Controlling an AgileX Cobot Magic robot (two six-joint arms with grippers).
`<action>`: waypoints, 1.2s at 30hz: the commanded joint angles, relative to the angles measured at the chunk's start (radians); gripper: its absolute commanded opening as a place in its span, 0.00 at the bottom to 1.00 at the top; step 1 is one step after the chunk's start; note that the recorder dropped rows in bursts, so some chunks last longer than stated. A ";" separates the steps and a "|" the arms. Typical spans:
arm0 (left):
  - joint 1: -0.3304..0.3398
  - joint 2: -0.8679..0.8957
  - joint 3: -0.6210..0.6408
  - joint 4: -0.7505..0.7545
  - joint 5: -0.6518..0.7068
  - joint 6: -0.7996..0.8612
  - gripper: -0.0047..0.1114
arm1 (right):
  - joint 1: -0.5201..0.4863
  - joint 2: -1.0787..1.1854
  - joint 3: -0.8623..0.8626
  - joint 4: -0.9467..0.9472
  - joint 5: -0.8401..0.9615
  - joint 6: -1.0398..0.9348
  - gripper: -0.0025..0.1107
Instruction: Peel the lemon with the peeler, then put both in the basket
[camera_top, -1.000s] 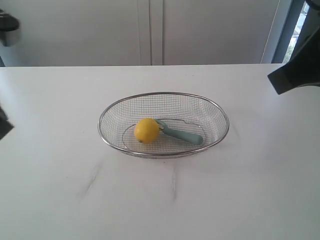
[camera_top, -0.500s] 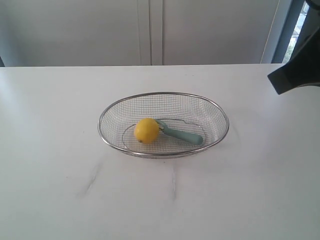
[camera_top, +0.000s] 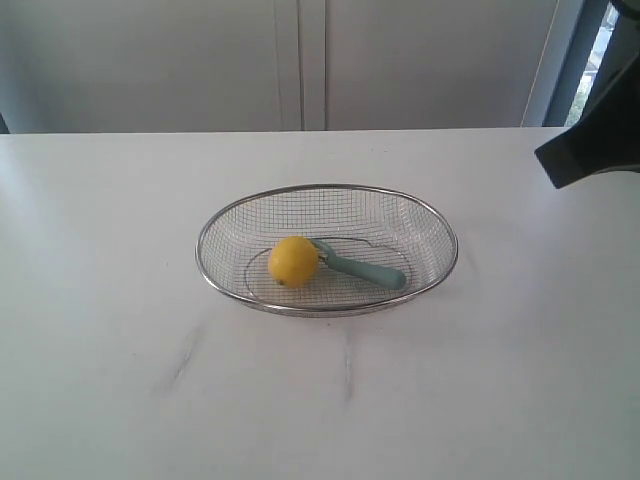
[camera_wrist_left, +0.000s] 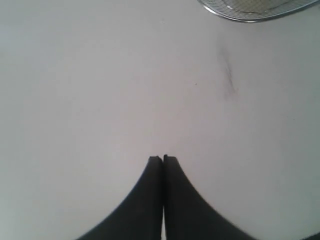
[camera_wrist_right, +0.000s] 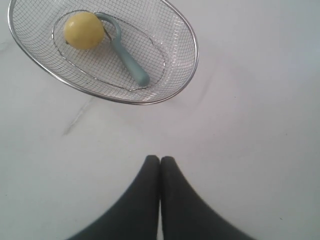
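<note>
The yellow lemon (camera_top: 293, 261) lies inside the wire mesh basket (camera_top: 326, 189) in the middle of the white table, touching the metal head of the teal peeler (camera_top: 366, 269) beside it. The right wrist view shows the same lemon (camera_wrist_right: 83, 30), peeler (camera_wrist_right: 128, 59) and basket (camera_wrist_right: 190, 35) some way off from my right gripper (camera_wrist_right: 160, 158), which is shut and empty above bare table. My left gripper (camera_wrist_left: 163, 158) is shut with nothing in it, and only a piece of the basket rim (camera_wrist_left: 240, 18) shows far from it. The left arm is out of the exterior view.
Part of the dark right arm (camera_top: 596, 140) hangs at the right edge of the exterior view. Faint grey streaks (camera_top: 182, 358) mark the table in front of the basket. A pale wall with cabinet doors (camera_top: 300, 62) runs behind the table.
The dark left arm parts seen at the left edge one second ago have left the exterior view. Lemon, peeler, basket and right arm have not moved.
</note>
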 joint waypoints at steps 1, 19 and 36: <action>0.141 -0.091 0.056 -0.005 0.029 -0.006 0.04 | -0.001 -0.008 0.002 0.001 -0.011 0.006 0.02; 0.283 -0.514 0.306 0.018 -0.066 -0.006 0.04 | -0.001 -0.008 0.002 0.001 -0.011 0.006 0.02; 0.283 -0.577 0.355 0.018 -0.069 -0.005 0.04 | -0.001 -0.008 0.002 0.001 -0.011 0.006 0.02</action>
